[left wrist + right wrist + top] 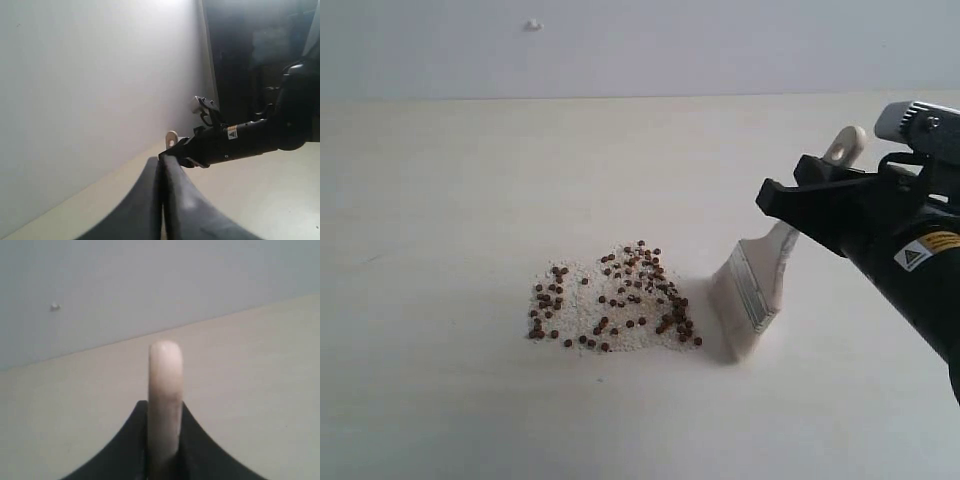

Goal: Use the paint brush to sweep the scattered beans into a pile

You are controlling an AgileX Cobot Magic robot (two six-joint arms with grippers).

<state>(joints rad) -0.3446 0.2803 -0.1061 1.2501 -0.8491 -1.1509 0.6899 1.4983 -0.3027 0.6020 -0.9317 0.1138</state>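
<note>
The right gripper (807,205) clamps the paint brush (755,290) handle at centre right; its bristles meet the table (440,200) just right of the beans (615,300), scattered at lower centre; the left gripper (162,172) is pressed closed, holding nothing.

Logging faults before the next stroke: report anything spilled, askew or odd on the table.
Beans and pale grains lie spilled in a loose patch on the table. The paint brush, held by the right gripper, leans with its bristles bent against the table at the patch's right edge, as sweeping would need. Nothing looks damaged.
</note>
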